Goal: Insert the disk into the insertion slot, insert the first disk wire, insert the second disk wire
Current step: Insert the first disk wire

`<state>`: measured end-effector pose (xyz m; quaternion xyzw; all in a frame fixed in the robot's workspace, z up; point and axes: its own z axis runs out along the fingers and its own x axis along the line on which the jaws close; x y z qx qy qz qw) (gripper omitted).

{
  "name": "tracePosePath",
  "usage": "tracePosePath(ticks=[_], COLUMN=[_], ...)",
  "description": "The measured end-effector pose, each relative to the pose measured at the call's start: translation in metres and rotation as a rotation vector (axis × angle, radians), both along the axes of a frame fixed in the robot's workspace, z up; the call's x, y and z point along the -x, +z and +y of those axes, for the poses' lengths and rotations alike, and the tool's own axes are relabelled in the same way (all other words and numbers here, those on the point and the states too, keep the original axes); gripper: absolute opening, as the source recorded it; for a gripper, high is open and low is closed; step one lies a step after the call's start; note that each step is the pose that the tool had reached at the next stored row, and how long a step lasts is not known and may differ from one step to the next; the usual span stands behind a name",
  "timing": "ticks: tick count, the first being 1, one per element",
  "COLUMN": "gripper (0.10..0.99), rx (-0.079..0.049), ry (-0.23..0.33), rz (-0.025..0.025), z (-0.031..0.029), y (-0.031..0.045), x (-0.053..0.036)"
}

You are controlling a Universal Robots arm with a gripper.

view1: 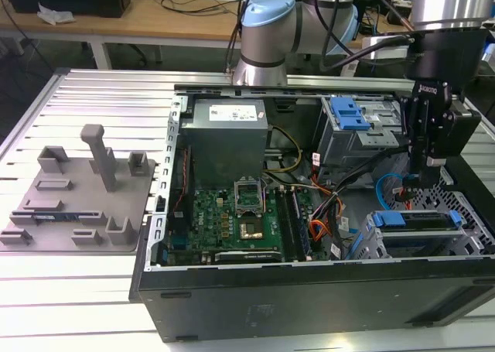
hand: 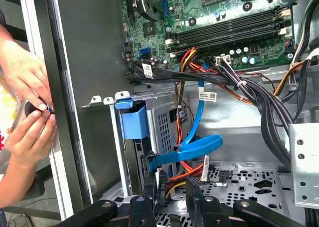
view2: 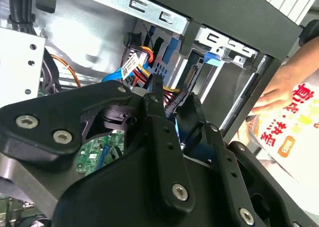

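Observation:
The disk (view1: 414, 219), in its blue carrier (hand: 133, 121), sits inside the insertion slot (view1: 379, 247), the low perforated grey cage (hand: 167, 122) at the case's front corner on the exterior view's right. A flat blue disk wire (hand: 199, 146) loops down to the disk's rear edge. My gripper (view1: 421, 178) hangs just behind the cage. In both wrist views its fingers (view2: 154, 95) grip a black connector (view2: 174, 106) on red, yellow and black wires (hand: 179, 174), close to the disk's rear. Whether either connector is seated I cannot tell.
A taller grey bay with a blue latch (view1: 349, 120) stands behind the gripper. Thick black cable bundles (hand: 249, 90) and the motherboard (view1: 240, 217) lie beside it. A person's hands (hand: 25, 102) work outside the case wall. A grey fixture plate (view1: 77, 193) lies on the exterior view's left.

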<state>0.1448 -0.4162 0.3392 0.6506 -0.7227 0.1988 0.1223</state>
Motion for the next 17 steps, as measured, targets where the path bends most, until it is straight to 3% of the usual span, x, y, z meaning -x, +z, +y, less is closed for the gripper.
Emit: tracePosePath(ticks=[13,15,17], gripper=[0.388,0.388,0.388], rx=[-0.004,-0.021,-0.055], ry=[0.000,0.000,0.000], rz=[-0.0003,-0.0018,-0.0050], z=[-0.0001,-0.0011,-0.0028], y=[0.0011,0.0012,0.0013], x=[0.0004,0.0005,0.0004])
